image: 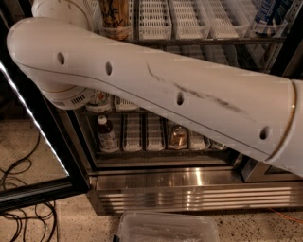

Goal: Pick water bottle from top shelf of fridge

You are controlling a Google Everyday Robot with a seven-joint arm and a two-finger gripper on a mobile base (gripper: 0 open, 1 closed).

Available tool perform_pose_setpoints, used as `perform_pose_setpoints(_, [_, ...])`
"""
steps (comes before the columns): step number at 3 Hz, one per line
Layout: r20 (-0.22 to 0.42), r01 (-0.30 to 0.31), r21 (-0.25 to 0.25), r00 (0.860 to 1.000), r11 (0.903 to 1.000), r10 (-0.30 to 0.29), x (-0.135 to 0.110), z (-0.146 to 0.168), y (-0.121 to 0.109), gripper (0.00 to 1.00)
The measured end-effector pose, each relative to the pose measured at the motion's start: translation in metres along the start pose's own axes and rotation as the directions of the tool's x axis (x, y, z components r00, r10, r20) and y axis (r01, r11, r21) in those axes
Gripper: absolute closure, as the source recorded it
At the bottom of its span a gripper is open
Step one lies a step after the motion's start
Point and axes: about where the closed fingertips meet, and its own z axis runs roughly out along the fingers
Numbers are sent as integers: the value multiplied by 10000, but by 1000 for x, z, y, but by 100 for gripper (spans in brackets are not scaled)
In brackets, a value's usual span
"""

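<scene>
My white arm (156, 90) crosses the whole view in front of the open fridge (189, 189) and bends up at the top left. The gripper is out of view past the top edge. The top shelf's white slotted lane trays (189, 19) sit on a dark wire rack (203, 42). At the top right, the lower part of a bottle with blue on it (269, 14) stands in a lane; it looks like the water bottle, its cap out of view. A tan-labelled can (115, 19) stands at the shelf's left.
A small brown-liquid bottle with a white cap (107, 134) and a brown jar (178, 137) stand on the lower shelf. The black-framed door with its lit strip (33, 123) hangs open at left. Cables (21, 189) lie on the floor. A clear plastic bin (165, 229) sits below.
</scene>
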Motion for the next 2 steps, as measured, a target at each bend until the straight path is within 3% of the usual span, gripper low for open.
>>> perform_pose_setpoints(1, [945,-374,-167,9948,9992,388,-40,-14,-6,100])
perform_pose_setpoints(2, [1426,-949,-559,9845,9939,1021,-67,-36,-8,100])
